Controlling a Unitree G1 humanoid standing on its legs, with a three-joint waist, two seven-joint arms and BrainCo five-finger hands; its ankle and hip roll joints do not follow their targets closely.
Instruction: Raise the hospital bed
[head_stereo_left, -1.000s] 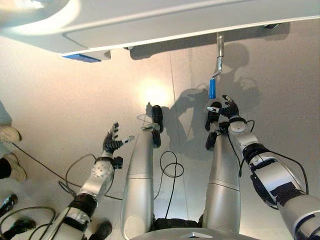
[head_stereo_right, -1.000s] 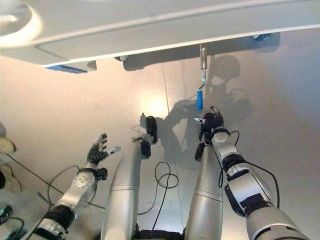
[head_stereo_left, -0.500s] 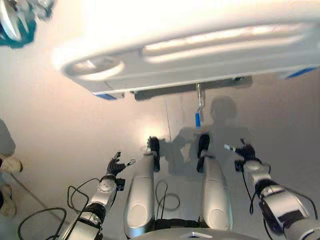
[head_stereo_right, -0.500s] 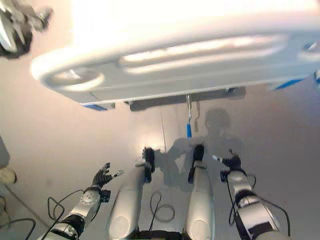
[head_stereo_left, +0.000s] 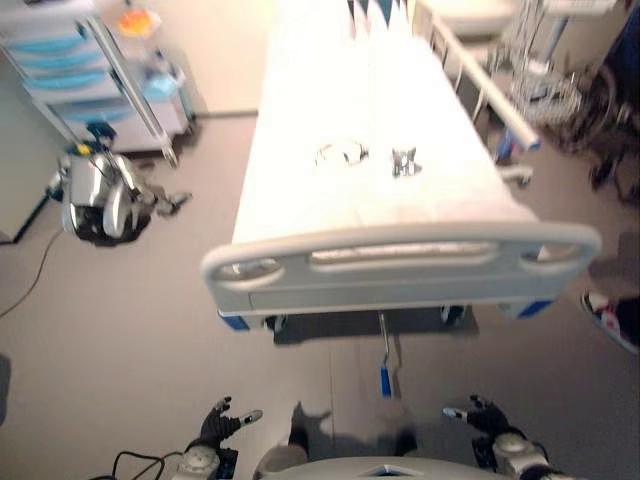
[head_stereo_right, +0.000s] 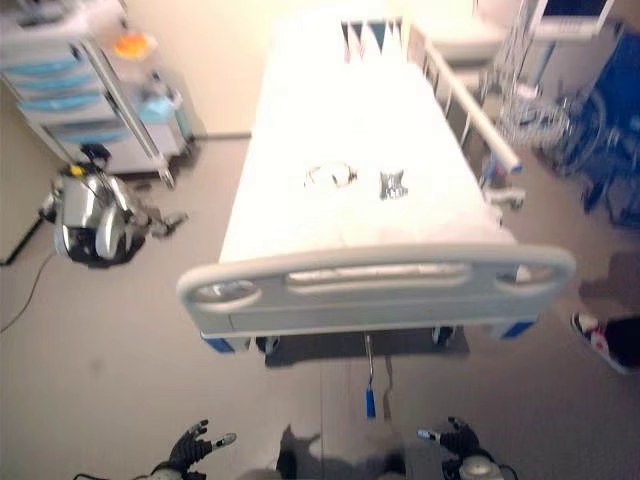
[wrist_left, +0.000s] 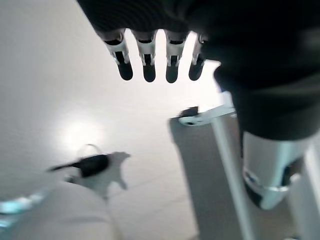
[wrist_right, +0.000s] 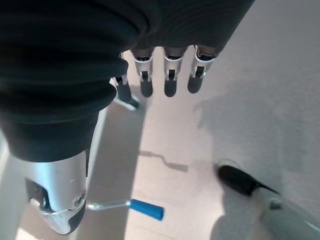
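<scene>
The hospital bed (head_stereo_left: 400, 270) has a grey footboard and a white mattress and stands in front of me. Under the footboard a metal crank with a blue grip (head_stereo_left: 385, 380) hangs down towards the floor. My right hand (head_stereo_left: 480, 415) is low and to the right of the crank, apart from it, with its fingers (wrist_right: 170, 82) straight and holding nothing. In the right wrist view the blue grip (wrist_right: 145, 208) lies well past the fingers. My left hand (head_stereo_left: 222, 425) hovers open over the floor to the left of the crank, its fingers (wrist_left: 145, 62) straight.
A cart with blue drawers (head_stereo_left: 70, 70) stands at the far left, with a silver and black machine (head_stereo_left: 100, 195) on the floor below it. Two small items (head_stereo_left: 340, 153) lie on the mattress. Wire equipment (head_stereo_left: 545, 70) and a person's shoe (head_stereo_left: 605, 315) are on the right.
The camera has swung up, so the whole bed now shows. My right hand has moved away from the blue grip to the right. Both hands stay open.
</scene>
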